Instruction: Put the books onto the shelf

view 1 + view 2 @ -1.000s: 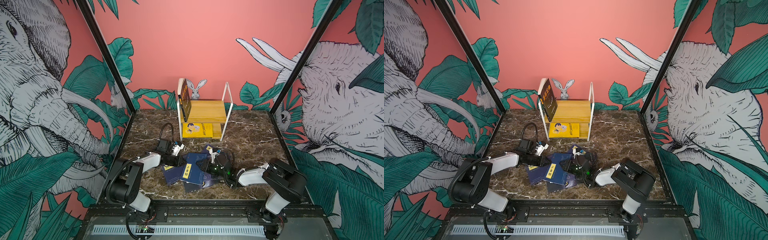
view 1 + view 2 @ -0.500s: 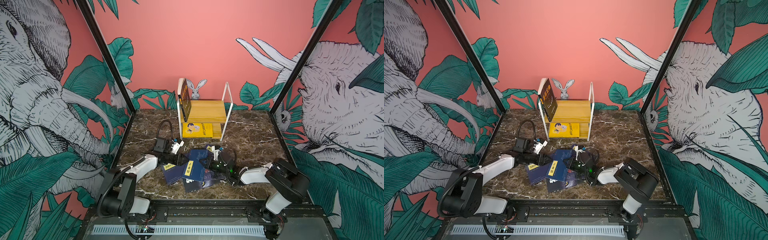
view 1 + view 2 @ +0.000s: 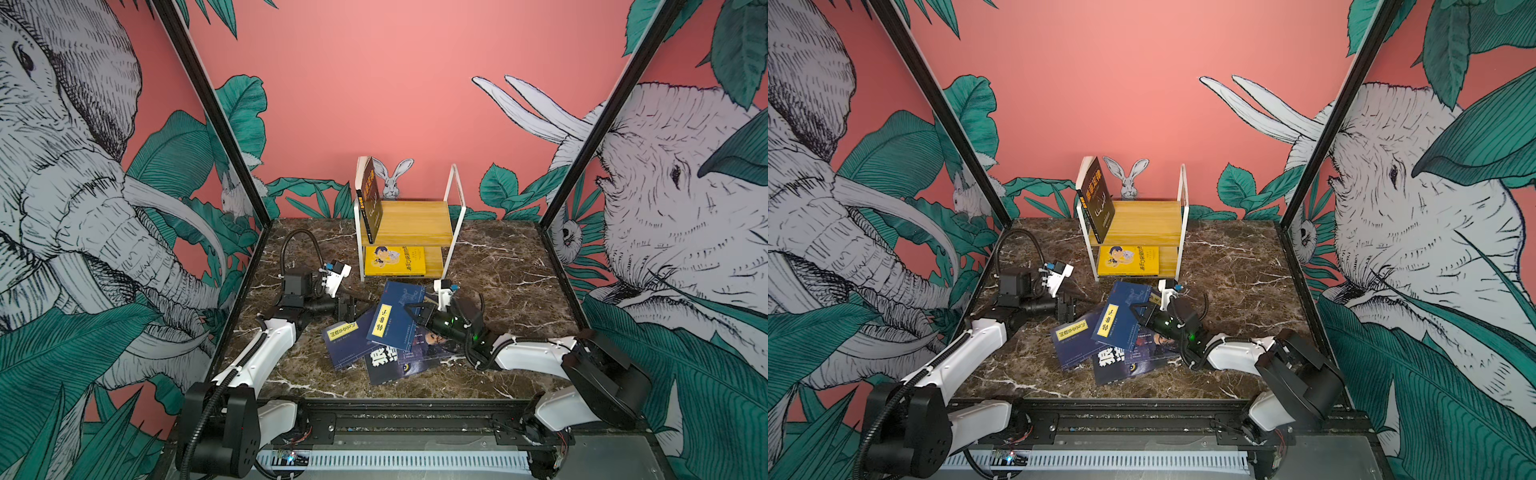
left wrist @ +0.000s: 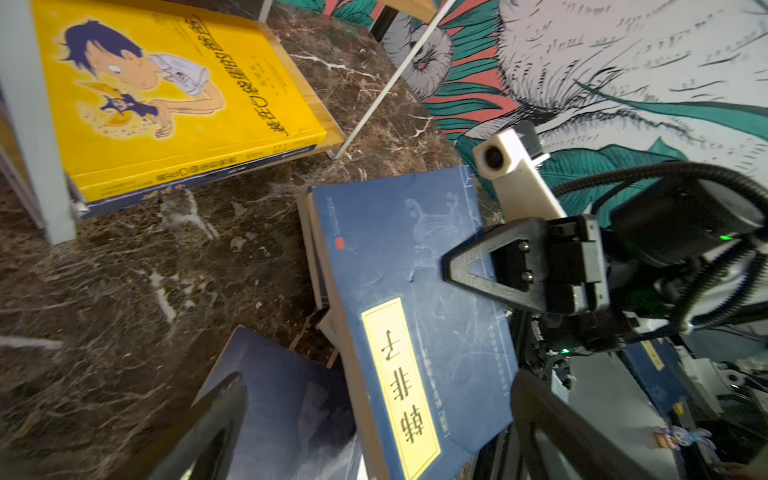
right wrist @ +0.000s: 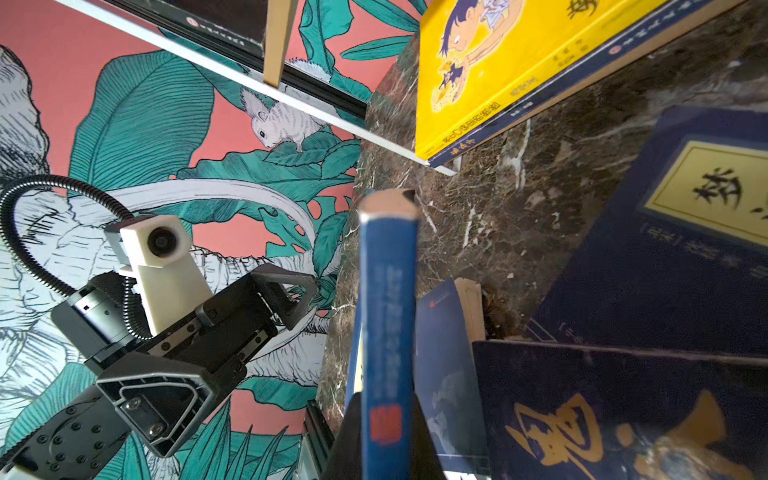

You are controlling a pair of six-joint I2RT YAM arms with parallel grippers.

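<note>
The shelf (image 3: 409, 222) stands at the back of the marble table, with a dark book (image 3: 370, 203) leaning upright on its top board and a yellow book (image 3: 395, 261) flat on the lower one. Several navy books (image 3: 345, 340) lie piled in front. My right gripper (image 3: 417, 312) is shut on the edge of a blue book with a yellow label (image 3: 395, 322), which is tilted over the pile; its spine (image 5: 386, 332) runs between the jaws of the right gripper (image 5: 384, 440). My left gripper (image 3: 347, 306) hangs open just left of the pile, nothing between its fingers (image 4: 220, 411).
A dark book with big white characters (image 3: 384, 361) lies at the front of the pile. Black frame posts (image 3: 232, 137) and patterned walls close in the table on the sides and back. The front rail (image 3: 395, 411) runs along the near edge.
My left gripper has opened beside the pile. My right gripper has closed on the blue labelled book's edge, and that book has shifted toward the shelf.
</note>
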